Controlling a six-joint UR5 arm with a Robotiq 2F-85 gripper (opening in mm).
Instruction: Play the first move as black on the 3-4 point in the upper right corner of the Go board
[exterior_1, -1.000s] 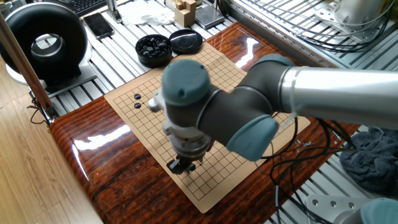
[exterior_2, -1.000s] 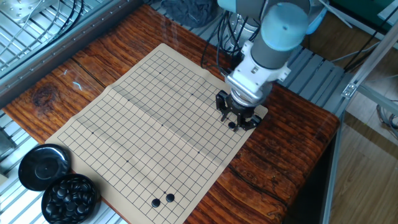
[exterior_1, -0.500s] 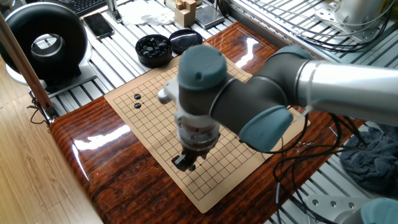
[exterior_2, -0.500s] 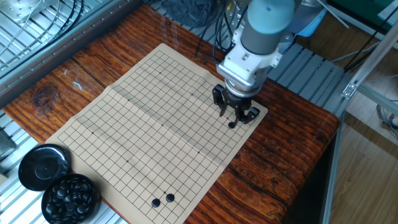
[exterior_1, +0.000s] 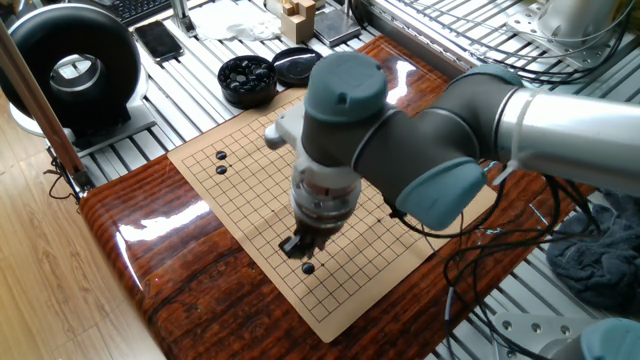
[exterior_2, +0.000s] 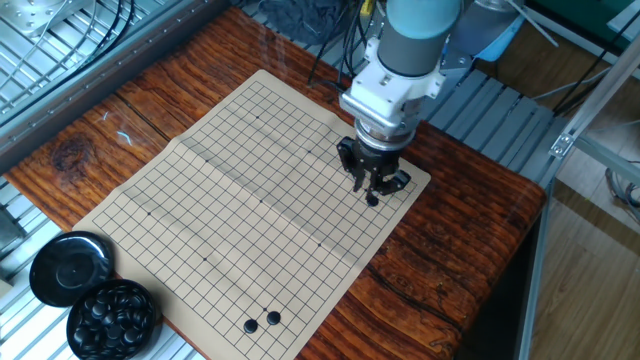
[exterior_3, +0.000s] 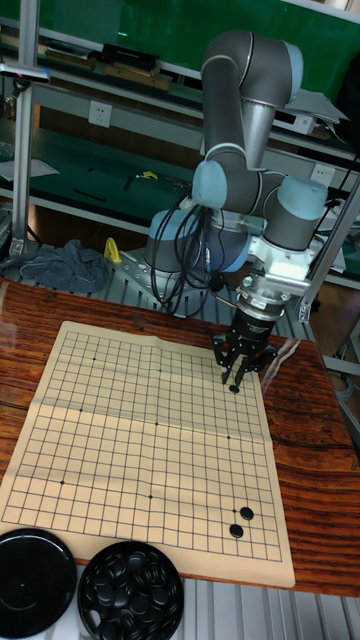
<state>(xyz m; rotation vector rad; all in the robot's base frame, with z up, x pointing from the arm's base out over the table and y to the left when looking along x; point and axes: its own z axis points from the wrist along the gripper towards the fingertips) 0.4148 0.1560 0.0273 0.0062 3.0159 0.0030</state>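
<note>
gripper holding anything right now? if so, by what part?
Nothing held. The gripper is open above the Go board, and the black stone lies on the grid just below its fingertips, apparently released.

Glossy, varnished reddish wood table (exterior_2: 450, 260), matte tan paper-looking Go board (exterior_2: 200, 210) with a crease, shiny small black stone (exterior_1: 308, 268), slatted metal bench (exterior_1: 130, 150).

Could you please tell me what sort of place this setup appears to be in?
Probably a robotics lab or workshop: a grey industrial robot arm works over a paper Go board on a glossy wooden table, with metal wire shelving beside it.
</note>
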